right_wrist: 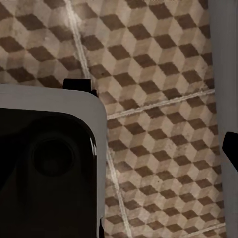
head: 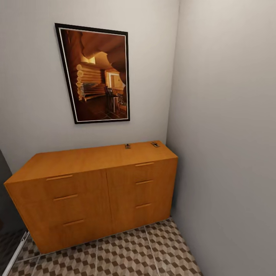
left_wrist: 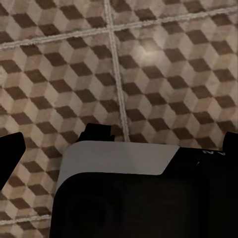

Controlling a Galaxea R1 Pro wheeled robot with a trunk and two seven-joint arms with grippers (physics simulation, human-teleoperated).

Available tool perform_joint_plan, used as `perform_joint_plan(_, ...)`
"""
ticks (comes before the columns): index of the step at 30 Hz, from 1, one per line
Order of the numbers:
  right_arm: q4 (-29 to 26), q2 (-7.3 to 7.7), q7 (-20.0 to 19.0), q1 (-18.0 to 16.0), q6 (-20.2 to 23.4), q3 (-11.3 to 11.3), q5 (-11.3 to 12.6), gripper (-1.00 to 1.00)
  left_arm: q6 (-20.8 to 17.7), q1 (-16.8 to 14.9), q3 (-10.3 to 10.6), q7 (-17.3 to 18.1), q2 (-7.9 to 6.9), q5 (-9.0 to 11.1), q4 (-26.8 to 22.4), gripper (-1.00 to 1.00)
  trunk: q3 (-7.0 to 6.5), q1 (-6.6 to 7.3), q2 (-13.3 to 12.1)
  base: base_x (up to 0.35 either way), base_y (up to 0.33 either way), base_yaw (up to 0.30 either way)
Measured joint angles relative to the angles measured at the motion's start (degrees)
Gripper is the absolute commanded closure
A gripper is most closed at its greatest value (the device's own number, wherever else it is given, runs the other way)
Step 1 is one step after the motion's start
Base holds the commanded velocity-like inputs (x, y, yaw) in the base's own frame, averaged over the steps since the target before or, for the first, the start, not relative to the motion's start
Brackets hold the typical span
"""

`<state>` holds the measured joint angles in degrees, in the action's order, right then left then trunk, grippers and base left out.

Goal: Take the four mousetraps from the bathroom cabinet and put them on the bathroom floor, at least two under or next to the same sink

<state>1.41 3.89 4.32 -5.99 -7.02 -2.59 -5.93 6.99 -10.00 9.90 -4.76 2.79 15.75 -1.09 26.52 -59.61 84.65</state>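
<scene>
On top of the cabinet [head: 96, 161], two mousetraps are lying near its right back edge: one [head: 127, 146] mid-top, the other [head: 155, 144] near the corner by the wall [head: 226, 115]. Below, the floor [head: 153, 249] is showing its cube tiles. Whether either gripper's jaws are released or clenched, I cannot tell.

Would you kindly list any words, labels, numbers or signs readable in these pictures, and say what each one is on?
No text can be read for certain.
Robot body in the left wrist view: faint pale marks at its edge, too small and cut off to read.
Mousetraps on the cabinet: pale marks, too small to tell whether they are lettering.
Picture on the wall: a log interior, no lettering visible.
</scene>
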Motion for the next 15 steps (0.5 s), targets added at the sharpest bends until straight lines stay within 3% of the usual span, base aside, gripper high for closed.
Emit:
perform_joint_plan(2,-0.25,0.07,-0.02,-0.01,0.28,0.0,-0.11,-1.0,-0.15,-0.08,0.11,-0.06,0.02,-0.06,-0.79,-1.0,0.0,0.0,0.0,0.0,0.0,0.0)
perform_joint_plan(8,-5.61,0.29,0.02,-0.17,2.91,-0.03,-0.34,-1.0,-1.56,-0.22,0.3,-0.14,0.17,-0.79,-10.44,-1.0,-0.01,0.0,0.0,0.0,0.0,0.0)
perform_joint_plan(12,-13.19,0.37,0.08,-0.22,7.09,-0.03,-0.35,-1.0,-6.22,-0.25,0.33,-0.02,0.29,-2.47,-19.57,-1.0,-0.01,0.0,0.0,0.0,0.0,0.0)
perform_joint_plan(15,-20.52,0.42,0.17,-0.25,12.55,-0.13,-0.31,-1.0,-11.87,-0.28,0.38,0.12,0.41,-4.34,-28.4,-1.0,-0.01,0.0,0.0,0.0,0.0,0.0)
